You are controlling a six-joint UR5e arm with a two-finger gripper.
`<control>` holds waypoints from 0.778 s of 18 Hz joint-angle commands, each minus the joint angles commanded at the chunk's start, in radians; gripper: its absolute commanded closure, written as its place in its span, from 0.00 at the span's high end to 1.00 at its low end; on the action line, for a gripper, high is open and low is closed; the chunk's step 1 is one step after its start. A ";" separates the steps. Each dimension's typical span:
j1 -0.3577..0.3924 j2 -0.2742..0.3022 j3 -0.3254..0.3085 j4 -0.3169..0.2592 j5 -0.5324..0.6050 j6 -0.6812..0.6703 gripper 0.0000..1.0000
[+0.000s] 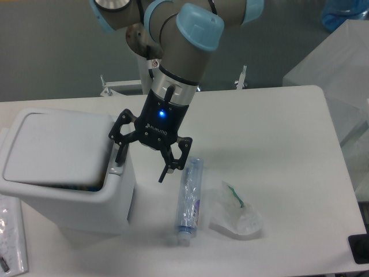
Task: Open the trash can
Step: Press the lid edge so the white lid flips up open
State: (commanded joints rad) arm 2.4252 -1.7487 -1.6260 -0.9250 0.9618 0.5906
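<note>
One clear plastic package is recorded at the near left edge of the table (288, 150), partly cut off by the frame. One empty plastic bottle (189, 199) lies on its side near the front, and one crumpled clear bag (235, 212) with a green mark is set just beside it to the right. One dark object (358, 248) is clipped by the near right corner and cannot be identified. One trash can (69, 173) stands at the left of the table; its lid (55, 149) is seen tilted up along the near edge, with a dark gap shown beneath it. One grey latch button (117, 168) is counted at the can's right side. One claw (144, 158) is held with fingers spread, nothing pinched, its left fingertip (120, 154) resting at or just above the button; contact cannot be confirmed. The latch is judged released; the step is best finished by lifting the finger straight up and clear, so the lid is not blocked or dragged and the can is not shoved sideways. Beyond the table, one arm (184, 52) is noted.
</note>
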 joint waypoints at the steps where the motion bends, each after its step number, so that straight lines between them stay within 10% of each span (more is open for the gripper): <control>1: -0.002 0.002 0.000 0.000 0.000 0.000 1.00; 14: 0.066 0.011 0.040 0.027 0.002 0.014 1.00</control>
State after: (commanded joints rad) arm 2.4909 -1.7380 -1.5862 -0.8975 0.9633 0.6044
